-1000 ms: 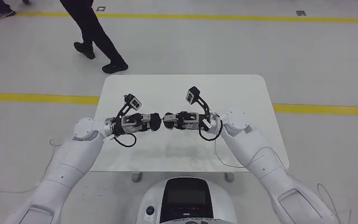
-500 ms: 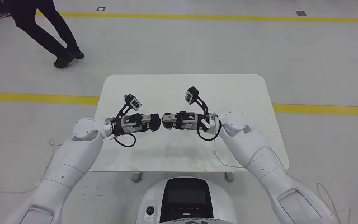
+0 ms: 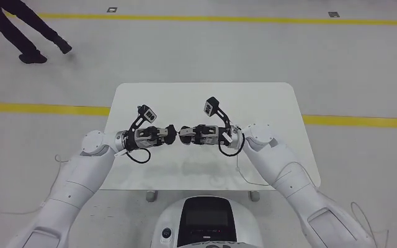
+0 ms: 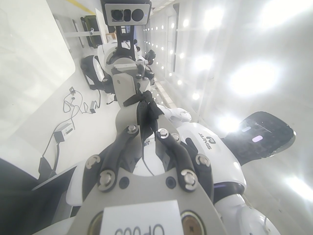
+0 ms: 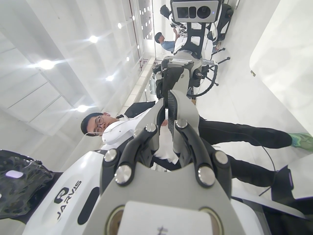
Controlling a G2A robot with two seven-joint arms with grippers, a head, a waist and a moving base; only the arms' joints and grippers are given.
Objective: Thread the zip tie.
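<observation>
Your two arms meet over the middle of the white desk. They are held level above its top, with the pincers pointing at each other tip to tip. The left pincer comes in from the left and the right pincer from the right, so close that the tips look to be touching.

In the left wrist view, your left pincer is clamped on the zip tie. The tie is a black strap bunched at the fingertips, and a thin black strand of it trails back between the fingers toward the wrist. The bunched end reaches up against the tip of the right pincer just beyond it.

In the right wrist view, your right pincer has its fingers drawn together, leaving only a thin slit between the pads. You cannot tell whether the tie is caught in that slit. The tie is held in the air above the desk, not lying on it.
</observation>
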